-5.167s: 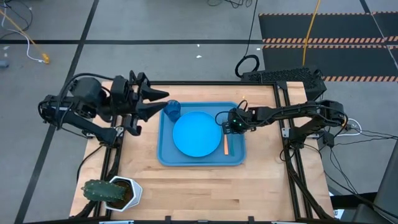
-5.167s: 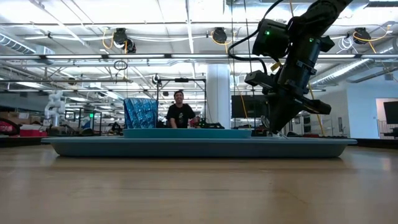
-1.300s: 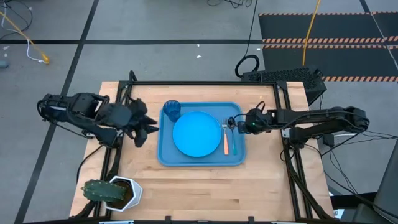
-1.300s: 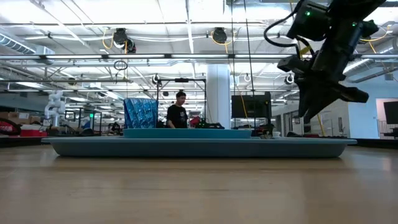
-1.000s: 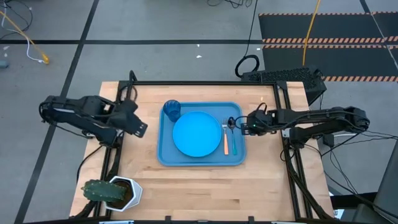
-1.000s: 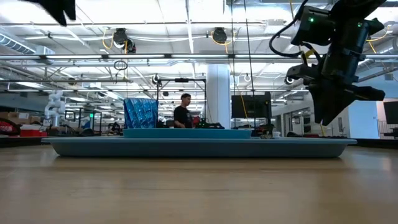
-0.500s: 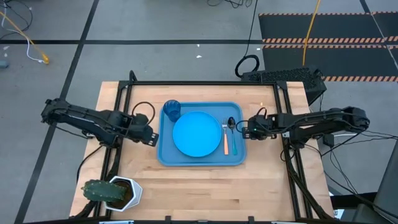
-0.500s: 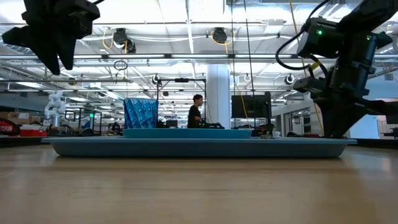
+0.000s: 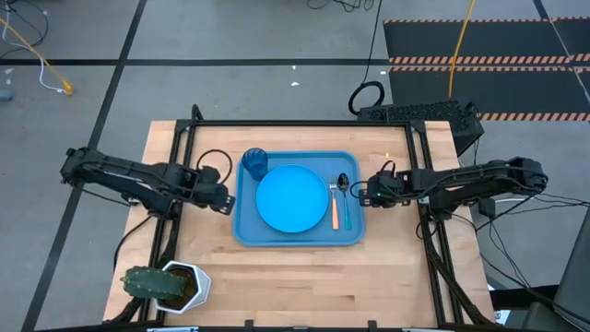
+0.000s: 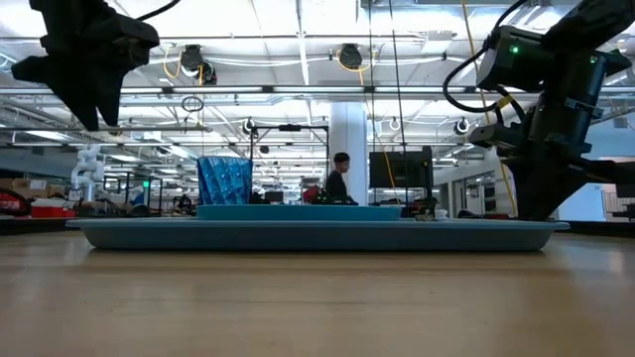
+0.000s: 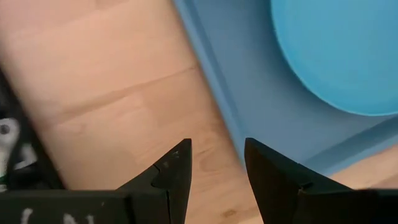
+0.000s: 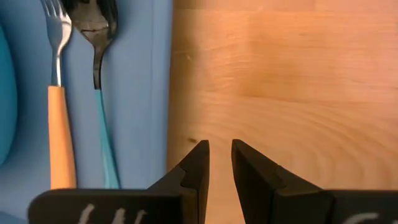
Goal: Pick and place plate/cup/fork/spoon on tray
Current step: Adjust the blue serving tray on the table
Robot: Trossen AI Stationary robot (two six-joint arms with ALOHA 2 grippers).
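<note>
The blue tray [image 9: 247, 231] lies in the middle of the table. On it rest the round plate [image 9: 293, 197], the upright dark-blue cup [image 9: 255, 164] at its far left corner, and the orange-handled fork [image 12: 56, 124] and blue-handled spoon [image 12: 99, 93] side by side along its right rim. My left gripper [image 11: 216, 163] hangs open over bare wood just left of the tray, tilted down. My right gripper [image 12: 220, 158] hovers over bare wood just right of the tray's rim, its fingers a narrow gap apart with nothing between them.
A potted cactus [image 9: 166, 284] stands at the near left corner. Black frame rails [image 9: 419, 184] run along the table's left, right and far sides. Bare wood stretches along the near side. A person [image 10: 340, 180] walks in the room behind.
My left gripper has come down from high above and toward the tray's left edge, tipping further downward, and is still moving slowly. My right gripper has moved right from over the tray to just past the tray's right rim. The things on the tray have not moved.
</note>
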